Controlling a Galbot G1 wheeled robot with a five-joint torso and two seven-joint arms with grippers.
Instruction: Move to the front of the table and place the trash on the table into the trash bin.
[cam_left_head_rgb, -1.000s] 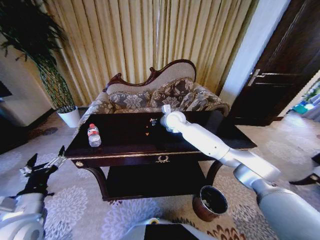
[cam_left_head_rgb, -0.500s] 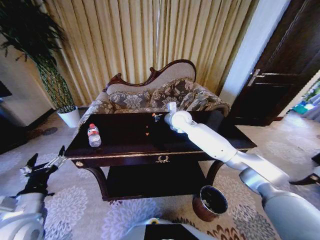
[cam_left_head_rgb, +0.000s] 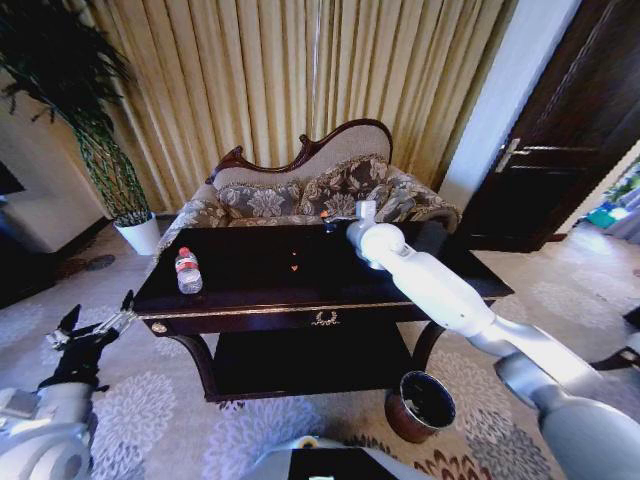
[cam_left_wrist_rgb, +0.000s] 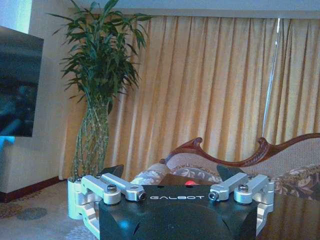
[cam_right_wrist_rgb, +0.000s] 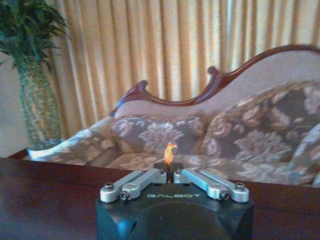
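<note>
A: What is the biggest thing in front of the robot?

B: The bench (cam_left_head_rgb: 250, 290), long and dark with gold trim. A sofa (cam_left_head_rgb: 310, 195) stands behind it against the curtains (cam_left_head_rgb: 300, 80), and a tall plant (cam_left_head_rgb: 95, 130) in a white pot stands off to the left.

A: And the trash bin (cam_left_head_rgb: 420, 405)?

B: On the carpet near the bench's right front leg, well below and nearer the robot than the right gripper's fingers.

A: Where are the arms?

B: The right arm reaches out over the bench, so the right gripper (cam_left_head_rgb: 328, 216) hangs above the far edge, close to the sofa. The left gripper (cam_left_head_rgb: 95, 328) sits low, off the bench's left end, its fingers (cam_left_wrist_rgb: 114, 172) spread apart with nothing between them.

A: Is the right one holding anything?

B: Yes. Its fingers (cam_right_wrist_rgb: 161, 166) are clenched on an orange scrap (cam_right_wrist_rgb: 169, 152), which sticks up from their tips.

A: Anything else on the bench top?

B: A water bottle (cam_left_head_rgb: 187, 270) stands toward the left end, well away from the right fingers. A second small orange bit (cam_left_head_rgb: 294, 267) lies between the two, nearer the front edge.
</note>
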